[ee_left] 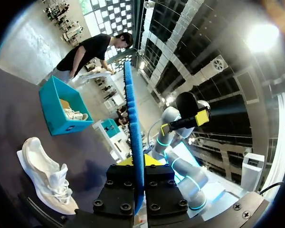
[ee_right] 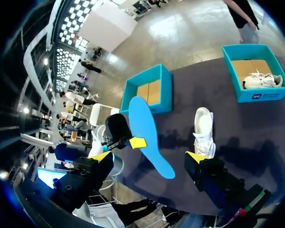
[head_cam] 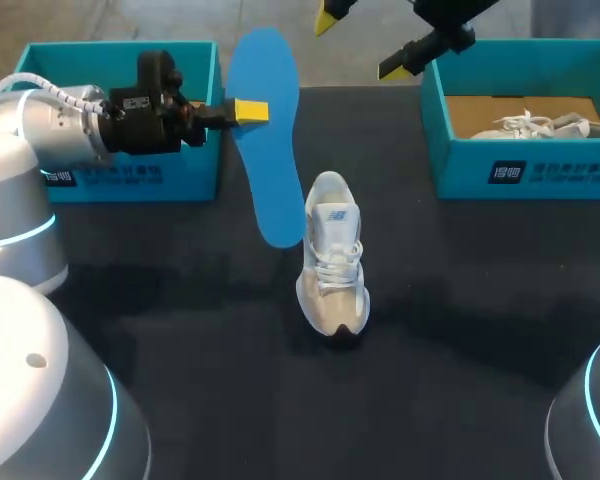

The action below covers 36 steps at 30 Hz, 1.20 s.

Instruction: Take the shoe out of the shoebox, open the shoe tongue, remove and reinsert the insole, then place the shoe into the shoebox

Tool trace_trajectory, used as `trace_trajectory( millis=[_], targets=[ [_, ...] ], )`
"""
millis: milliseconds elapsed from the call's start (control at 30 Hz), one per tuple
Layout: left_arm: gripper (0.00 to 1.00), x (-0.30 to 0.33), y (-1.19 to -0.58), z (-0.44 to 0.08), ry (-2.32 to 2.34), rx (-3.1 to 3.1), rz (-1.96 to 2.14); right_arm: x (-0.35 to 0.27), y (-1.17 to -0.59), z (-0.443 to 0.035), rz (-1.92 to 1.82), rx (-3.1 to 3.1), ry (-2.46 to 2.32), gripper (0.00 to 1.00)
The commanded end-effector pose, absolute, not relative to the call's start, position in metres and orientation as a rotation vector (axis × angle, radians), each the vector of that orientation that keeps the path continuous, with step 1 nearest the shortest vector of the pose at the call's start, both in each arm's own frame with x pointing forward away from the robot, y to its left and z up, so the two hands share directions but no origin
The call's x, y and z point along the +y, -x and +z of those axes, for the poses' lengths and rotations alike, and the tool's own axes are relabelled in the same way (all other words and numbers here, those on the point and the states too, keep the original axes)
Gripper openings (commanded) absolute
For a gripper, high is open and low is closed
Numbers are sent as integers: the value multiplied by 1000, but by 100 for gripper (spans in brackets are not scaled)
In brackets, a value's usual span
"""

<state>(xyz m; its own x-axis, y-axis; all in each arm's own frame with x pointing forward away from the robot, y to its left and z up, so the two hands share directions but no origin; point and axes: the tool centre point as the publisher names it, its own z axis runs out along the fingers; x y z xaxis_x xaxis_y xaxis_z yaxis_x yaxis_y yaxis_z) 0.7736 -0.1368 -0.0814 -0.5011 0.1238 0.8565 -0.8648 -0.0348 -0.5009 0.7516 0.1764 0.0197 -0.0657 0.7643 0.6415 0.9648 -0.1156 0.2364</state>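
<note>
Here the shoe [head_cam: 332,258] sits on its sole in the middle of the desk [head_cam: 460,330]. Its long axis runs near to far, with the toe toward the robot and the heel away. Its tongue bears a small blue logo [head_cam: 337,215], too small to make out.

Left of the shoe, the left fingers [head_cam: 250,110] are clamped on the long edge of the blue insole [head_cam: 265,150], about midway along it, holding it off the desk. The insole's long axis runs nearly parallel to the shoe's. Its broad end lies well beyond the shoe and its narrow end is just left of the shoe's heel; I cannot tell whether they touch.

Beyond the shoe to its left stands the teal left box [head_cam: 185,185]. Beyond the shoe to its right stands the right box [head_cam: 460,165], with a second shoe [head_cam: 540,125] inside. Each box has white print [head_cam: 552,172] on the wall facing the shoe; the left box's is partly hidden by the arm.

The right fingers [head_cam: 397,67] hang beyond the shoe, by the right box's left wall, spread wide and holding nothing.
</note>
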Motion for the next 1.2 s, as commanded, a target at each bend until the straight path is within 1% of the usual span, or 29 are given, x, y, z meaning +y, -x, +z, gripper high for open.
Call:
trace_trajectory(
  millis=[33,233,533,900,1200],
  targets=[
    [0,-139,-777,-84,-887,-1416,1578,179,-752,20,-960,-1865,1920,100],
    [0,-145,-780,-86,-1043,-1367,1431,181,-751,20,-932,-1887,1949,100],
    [0,-148,-788,-91,-1132,-1216,1272,193,-748,25,-837,-1973,2009,100],
    [0,-153,-793,-97,-1160,-1166,1198,208,-743,24,-690,-2086,2034,100],
    [0,-155,-794,-98,-1167,-1157,1179,223,-744,22,-492,-2168,2166,100]
  ],
)
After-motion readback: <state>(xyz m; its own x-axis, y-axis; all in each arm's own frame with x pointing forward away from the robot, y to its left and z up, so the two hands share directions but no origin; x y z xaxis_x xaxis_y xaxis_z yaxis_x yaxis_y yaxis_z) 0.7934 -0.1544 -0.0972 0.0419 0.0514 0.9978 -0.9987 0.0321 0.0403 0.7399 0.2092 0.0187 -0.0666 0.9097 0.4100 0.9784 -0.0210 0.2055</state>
